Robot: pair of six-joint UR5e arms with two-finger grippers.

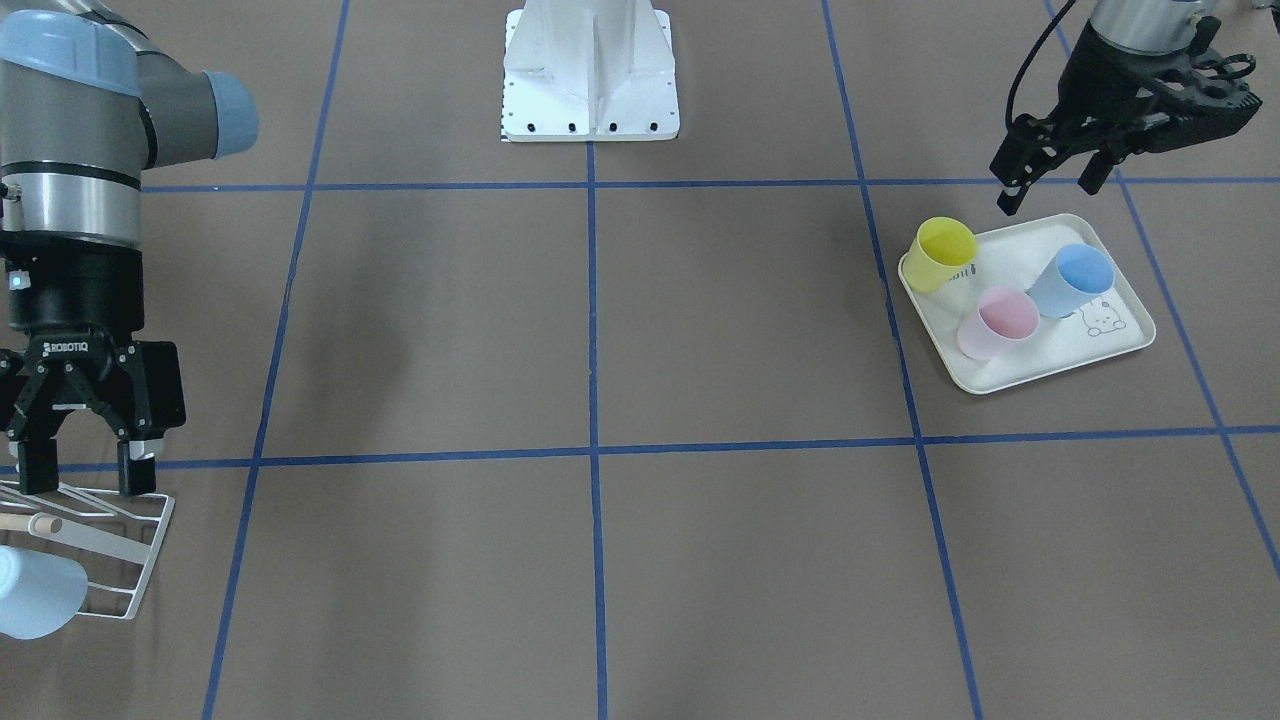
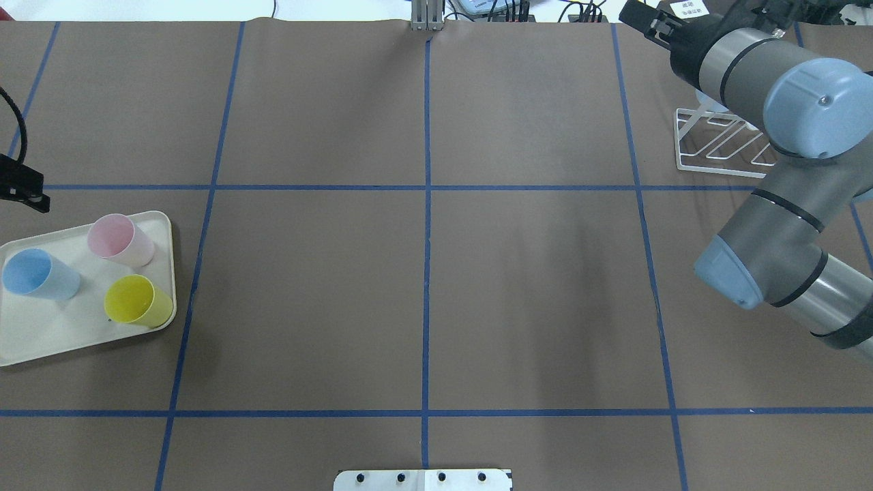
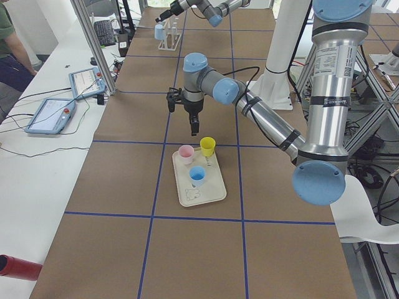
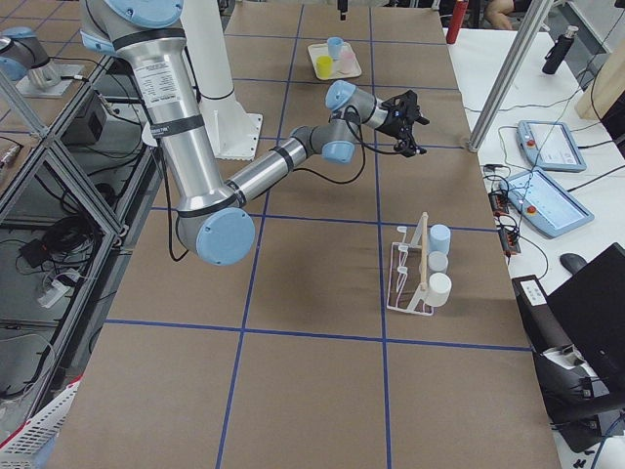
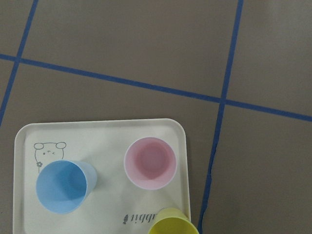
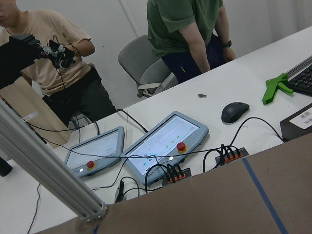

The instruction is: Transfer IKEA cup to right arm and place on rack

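Nearest in the front view, pale cup point(image 1: 35, 592) sits tilted on a prong of the rack point(image 1: 100, 541), at the robot's-right end of the desk point(image 1: 600, 330); right side view shows two more cups point(image 4: 439, 288) in a row with it. Raised near the rack but apart from it, right gripper point(image 1: 87, 478): jaws wide, holding nothing. Over the robot-side edge of the cream tray point(image 1: 1060, 350), left gripper point(image 1: 1050, 192): jaws apart, empty, above the cups. On the tray, all upright, mouths up, none touching another: yellow cup point(image 1: 943, 253) at the corner toward the desk's middle, pink cup point(image 1: 998, 320), blue cup point(image 1: 1072, 280) beside a printed animal figure.
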